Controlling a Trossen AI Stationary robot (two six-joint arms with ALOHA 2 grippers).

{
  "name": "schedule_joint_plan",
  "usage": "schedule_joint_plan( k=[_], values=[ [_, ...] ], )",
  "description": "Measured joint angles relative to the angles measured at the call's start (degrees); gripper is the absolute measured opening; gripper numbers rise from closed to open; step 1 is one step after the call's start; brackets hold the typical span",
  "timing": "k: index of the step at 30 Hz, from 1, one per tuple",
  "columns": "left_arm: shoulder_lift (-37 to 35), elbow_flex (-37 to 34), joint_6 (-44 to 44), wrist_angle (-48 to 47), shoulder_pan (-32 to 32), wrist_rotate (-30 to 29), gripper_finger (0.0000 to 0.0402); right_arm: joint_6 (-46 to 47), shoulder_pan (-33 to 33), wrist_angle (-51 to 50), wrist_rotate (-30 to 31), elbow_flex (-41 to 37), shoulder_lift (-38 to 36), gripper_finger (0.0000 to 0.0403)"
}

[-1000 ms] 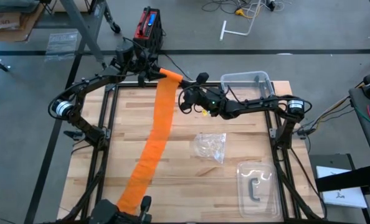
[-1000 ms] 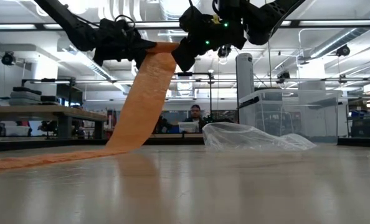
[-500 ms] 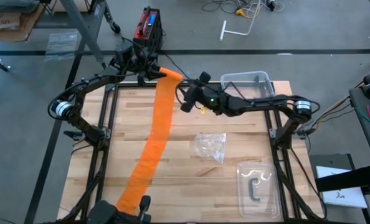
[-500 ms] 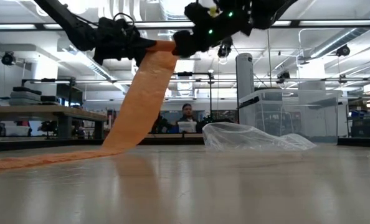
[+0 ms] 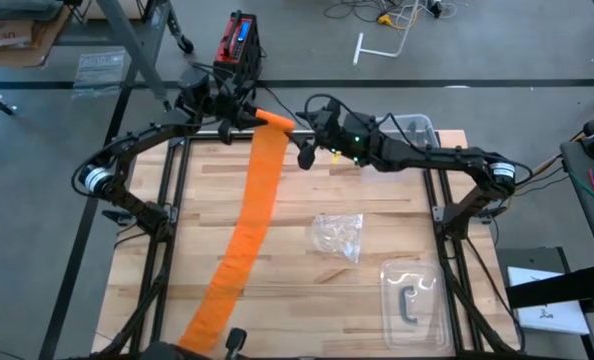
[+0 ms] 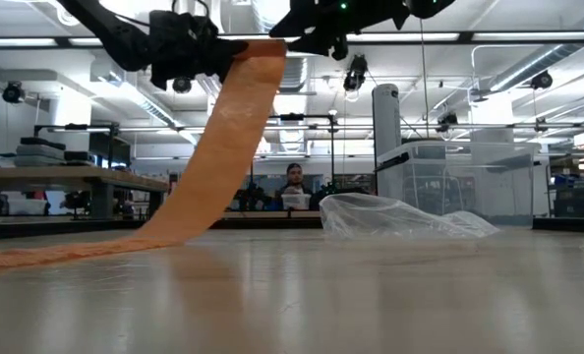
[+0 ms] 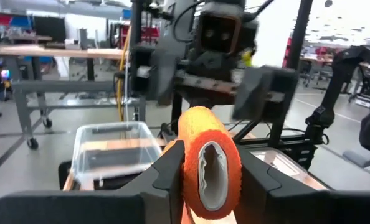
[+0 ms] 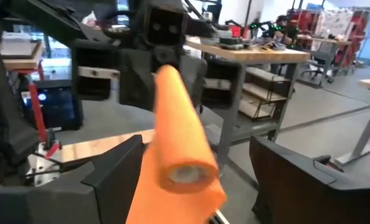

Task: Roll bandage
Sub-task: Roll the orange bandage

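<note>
The bandage is a long orange strip with a rolled-up end point(image 5: 273, 122) held high over the table's far edge. From that roll point(image 6: 262, 47) the strip slants down to the table and runs flat to the near edge point(image 5: 205, 320). My left gripper point(image 5: 247, 115) point(image 6: 204, 54) is shut on the roll. My right gripper point(image 5: 303, 140) point(image 6: 307, 34) is open just right of the roll. In the right wrist view its fingers point(image 8: 116, 171) stand wide on either side of the roll's end point(image 8: 185, 174), apart from it. My left gripper pinches the roll between its two fingers point(image 7: 166, 177), one on each curved side point(image 7: 188, 155). The fingers come level from the table's far left and lie along the roll's axis. The roll is lifted clear. The loose strip hangs from it down to the table.
A crumpled clear plastic wrapper point(image 5: 339, 235) point(image 6: 400, 216) lies right of the strip at mid-table. A clear bin point(image 5: 402, 130) stands at the far right, and a clear tray point(image 5: 414, 300) with a dark piece is at the near right. A person point(image 6: 294, 187) sits beyond the table.
My right gripper has opened and let go of the roll, then turned about its own line and risen toward the far edge. My left gripper has lifted the roll a little higher, so more of the strip hangs off the table.
</note>
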Motion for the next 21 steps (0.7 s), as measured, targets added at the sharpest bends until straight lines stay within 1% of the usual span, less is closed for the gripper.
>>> schedule_joint_plan(
  k=[3,6,11,14,21],
  values=[
    [-0.8,0.0,0.0,0.3,-0.1,-0.1,0.0089,0.6,0.0,0.4,-0.5,0.1,0.0,0.0281],
    [-1.8,0.0,0.0,0.7,-0.3,0.0,0.0092,2.6,-0.1,0.5,-3.3,0.1,0.0,0.0271],
    [-3.0,0.0,0.0,0.7,-0.6,-0.1,0.009,3.0,-0.1,2.5,-4.9,0.2,0.0,0.0254],
    [-3.3,0.0,0.0,0.7,-0.7,0.0,0.0087,4.1,-0.1,2.7,-7.2,0.9,0.0,0.0244],
    [-3.3,0.0,0.0,1.0,-1.1,-0.4,0.0094,5.6,-0.1,2.3,-7.5,1.2,0.1,0.0219]
  ],
)
